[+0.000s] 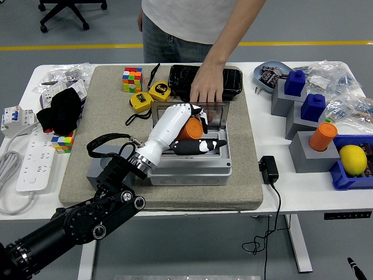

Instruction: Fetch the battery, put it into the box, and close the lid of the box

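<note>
Here one left hand (185, 131) holds one battery (190, 129) over one box (192, 166).

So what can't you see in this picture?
All in the head view:
- Inside of the grey box: mostly covered by the left hand.
- The orange thing: half hidden by that hand; whether it is gripped is unclear.
- The clear lid: its far edge is under the person's hand.
- Right hand: out of view but for a fingertip.
</note>
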You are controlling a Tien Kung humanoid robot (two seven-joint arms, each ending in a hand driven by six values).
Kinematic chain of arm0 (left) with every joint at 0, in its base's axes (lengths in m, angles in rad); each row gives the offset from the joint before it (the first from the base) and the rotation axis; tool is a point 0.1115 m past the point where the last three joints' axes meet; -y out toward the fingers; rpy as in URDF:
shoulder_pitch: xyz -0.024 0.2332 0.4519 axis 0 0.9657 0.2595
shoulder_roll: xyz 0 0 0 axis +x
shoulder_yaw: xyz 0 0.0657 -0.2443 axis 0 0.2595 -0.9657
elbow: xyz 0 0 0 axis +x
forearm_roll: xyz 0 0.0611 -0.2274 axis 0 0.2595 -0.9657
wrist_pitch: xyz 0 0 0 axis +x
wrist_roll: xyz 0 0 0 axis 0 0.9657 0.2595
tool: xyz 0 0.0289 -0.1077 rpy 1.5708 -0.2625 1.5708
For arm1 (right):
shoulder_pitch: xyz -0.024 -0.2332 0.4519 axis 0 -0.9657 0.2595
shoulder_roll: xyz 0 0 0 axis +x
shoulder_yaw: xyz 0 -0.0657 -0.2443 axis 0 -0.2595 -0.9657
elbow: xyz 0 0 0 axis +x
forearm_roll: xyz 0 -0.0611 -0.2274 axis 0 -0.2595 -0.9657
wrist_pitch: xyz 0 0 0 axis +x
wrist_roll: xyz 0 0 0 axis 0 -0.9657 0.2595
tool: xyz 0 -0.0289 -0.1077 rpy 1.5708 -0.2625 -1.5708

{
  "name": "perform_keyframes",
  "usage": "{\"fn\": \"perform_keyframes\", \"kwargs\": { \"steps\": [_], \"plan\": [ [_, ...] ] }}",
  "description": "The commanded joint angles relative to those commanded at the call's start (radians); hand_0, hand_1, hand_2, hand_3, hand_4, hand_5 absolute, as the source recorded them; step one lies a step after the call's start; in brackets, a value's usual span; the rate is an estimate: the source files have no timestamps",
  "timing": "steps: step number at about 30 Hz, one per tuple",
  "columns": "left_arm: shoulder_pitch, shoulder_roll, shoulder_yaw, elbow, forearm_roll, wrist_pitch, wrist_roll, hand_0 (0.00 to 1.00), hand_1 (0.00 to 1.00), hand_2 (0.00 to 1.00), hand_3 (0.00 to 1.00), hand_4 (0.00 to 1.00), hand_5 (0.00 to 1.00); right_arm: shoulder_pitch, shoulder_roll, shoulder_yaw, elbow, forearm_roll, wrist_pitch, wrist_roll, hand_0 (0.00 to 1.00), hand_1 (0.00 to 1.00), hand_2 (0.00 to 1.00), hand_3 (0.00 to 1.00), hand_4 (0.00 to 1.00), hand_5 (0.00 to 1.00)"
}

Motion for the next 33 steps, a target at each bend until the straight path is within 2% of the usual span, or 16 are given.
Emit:
{"fn": "perform_keyframes", "kwargs": {
  "steps": [7, 33],
  "plan": [
    [-0.002, -0.007, 0.010, 0.019, -0.009, 0.017, -0.012, 0.037, 0.030, 0.053, 0.036, 0.991, 0.541, 0.002, 0.000, -0.001, 0.000, 0.001, 0.000, 0.000, 0.872, 0.794, 0.743, 0.777, 0.998, 0.998],
    [-0.008, -0.016, 0.039, 0.049, -0.001, 0.027, -0.008, 0.041, 0.035, 0.055, 0.036, 0.993, 0.550, 0.006, -0.003, -0.002, 0.000, -0.001, 0.001, -0.002, 0.872, 0.794, 0.743, 0.777, 0.998, 0.998]
  ]
}}
